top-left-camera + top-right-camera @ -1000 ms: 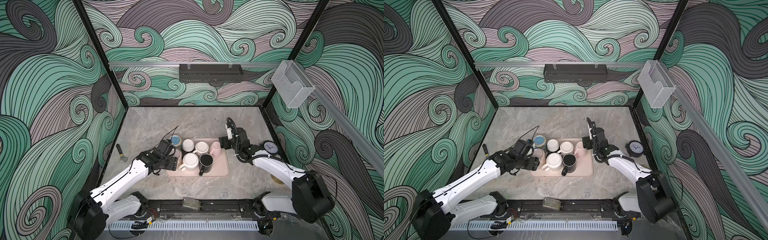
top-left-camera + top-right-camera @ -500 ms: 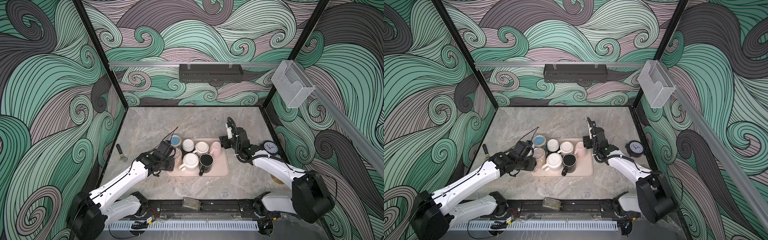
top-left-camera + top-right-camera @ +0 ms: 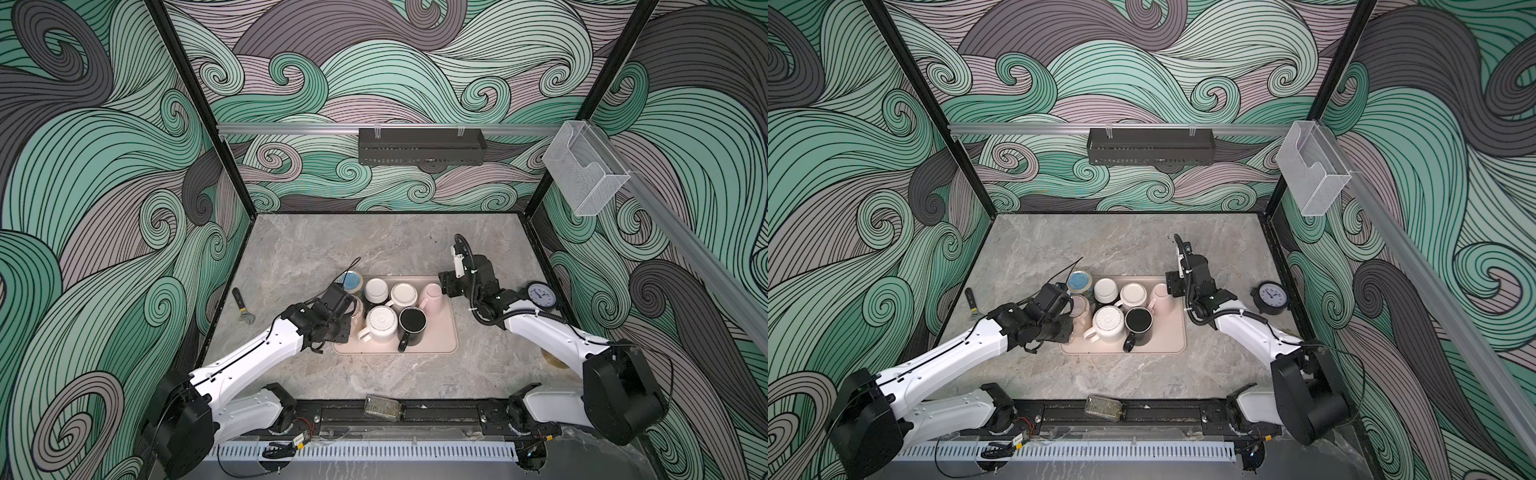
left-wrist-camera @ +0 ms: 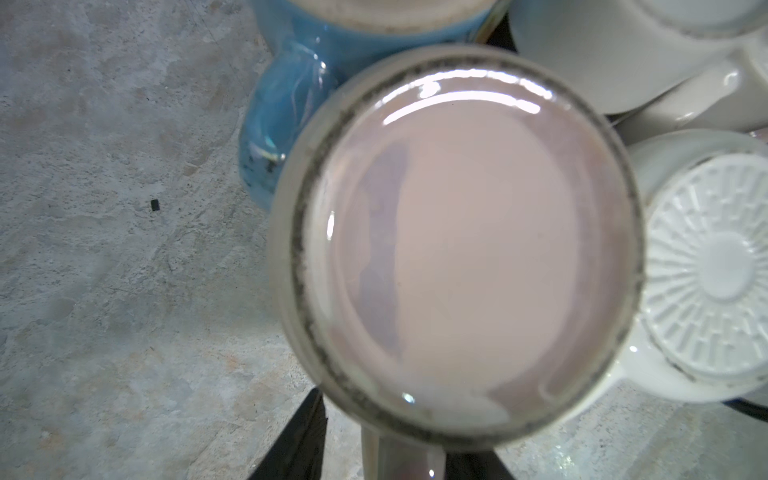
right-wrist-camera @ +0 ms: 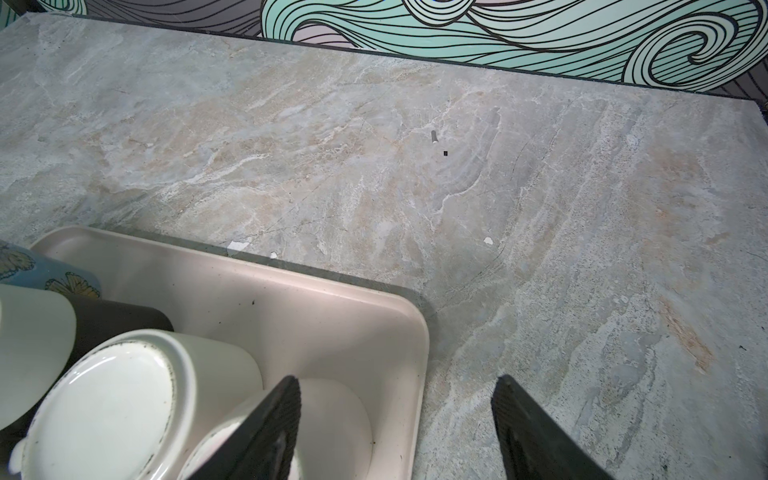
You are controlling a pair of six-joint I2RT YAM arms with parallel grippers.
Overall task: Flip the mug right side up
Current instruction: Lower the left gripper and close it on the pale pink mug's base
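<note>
A robotics lab cell: printed walls (image 3: pixel 104 166) enclose a marble tabletop (image 3: pixel 374 249), left arm (image 3: pixel 257 353) and right arm (image 3: pixel 548 336).

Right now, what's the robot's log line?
left gripper: at handle of upside-down pink mug, grip unclear | right gripper: open, over tray edge | step: mug not yet turned

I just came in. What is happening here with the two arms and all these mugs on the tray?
The left gripper sits at an upside-down pink mug at the left edge of the tray, fingers either side of its handle; whether it grips firmly is unclear. The mug is not yet turned. The right gripper hangs open over the tray's right edge, holding nothing.
</note>
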